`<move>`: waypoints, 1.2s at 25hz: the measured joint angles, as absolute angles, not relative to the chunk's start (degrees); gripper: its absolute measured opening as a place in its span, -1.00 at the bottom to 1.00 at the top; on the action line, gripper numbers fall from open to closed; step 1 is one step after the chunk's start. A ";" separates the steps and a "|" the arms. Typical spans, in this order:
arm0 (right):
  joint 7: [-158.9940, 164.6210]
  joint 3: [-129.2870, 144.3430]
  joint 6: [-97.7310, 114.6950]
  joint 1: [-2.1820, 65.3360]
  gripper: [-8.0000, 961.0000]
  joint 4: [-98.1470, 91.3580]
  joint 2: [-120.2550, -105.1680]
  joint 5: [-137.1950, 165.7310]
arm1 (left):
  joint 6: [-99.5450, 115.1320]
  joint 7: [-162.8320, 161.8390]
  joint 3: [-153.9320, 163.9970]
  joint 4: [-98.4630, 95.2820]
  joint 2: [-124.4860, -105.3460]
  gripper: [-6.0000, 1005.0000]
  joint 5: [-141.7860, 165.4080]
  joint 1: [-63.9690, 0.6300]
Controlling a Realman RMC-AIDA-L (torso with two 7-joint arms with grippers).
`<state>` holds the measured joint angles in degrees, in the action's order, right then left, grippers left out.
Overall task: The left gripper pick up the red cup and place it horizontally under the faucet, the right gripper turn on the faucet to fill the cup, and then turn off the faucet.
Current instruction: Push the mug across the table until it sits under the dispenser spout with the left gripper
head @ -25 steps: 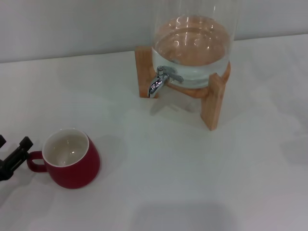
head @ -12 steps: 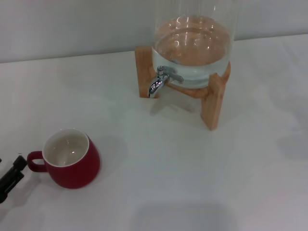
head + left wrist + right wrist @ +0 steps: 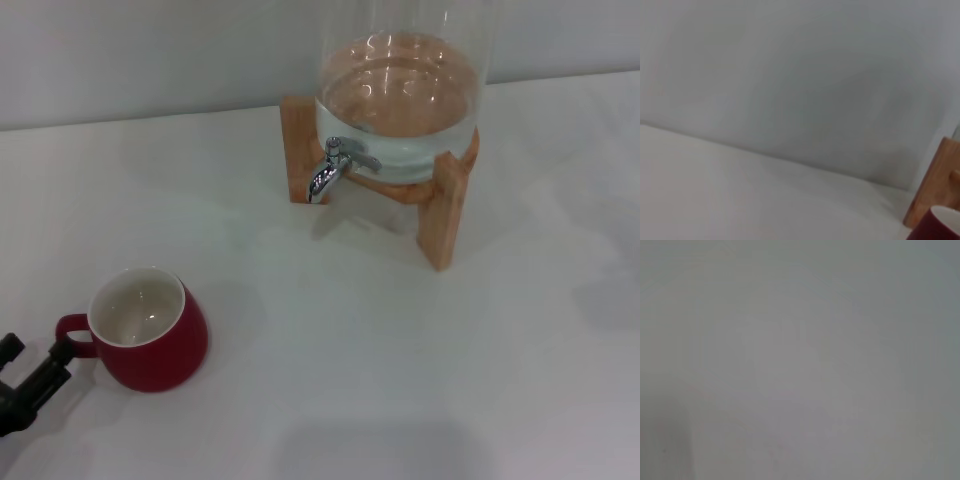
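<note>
Since half a second ago the left hand (image 3: pixel 30 375) has crept up toward the red cup (image 3: pixel 148 328), its black tips now touching or just short of the loop handle, and its fingers are set wide open. To grip well, I judge it should close squarely on the handle and lift the cup level so it stays upright on the way to the faucet (image 3: pixel 330 170). Glossy red outside, cream and empty inside, the cup stands upright on the white counter (image 3: pixel 400 380), well apart from the faucet, and the right hand is nowhere in view.
</note>
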<state>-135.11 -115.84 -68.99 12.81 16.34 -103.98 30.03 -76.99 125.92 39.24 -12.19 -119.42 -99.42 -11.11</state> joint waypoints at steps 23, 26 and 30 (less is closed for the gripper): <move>-135.18 -115.84 -69.23 12.52 0.51 16.34 -104.15 29.64 | -75.26 125.95 39.20 -13.02 -119.22 0.75 -96.89 -11.88; -135.18 -115.84 -69.30 12.46 0.51 16.34 -104.15 29.61 | -75.12 125.95 39.20 -13.18 -119.18 0.75 -96.55 -11.81; -135.18 -115.84 -69.34 12.43 0.51 16.35 -104.15 29.61 | -75.07 125.95 39.19 -13.88 -119.18 0.75 -96.12 -11.51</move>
<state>-135.18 -115.84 -69.34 12.43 16.35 -104.15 29.61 -75.07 125.95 39.19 -13.88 -119.18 -96.12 -11.51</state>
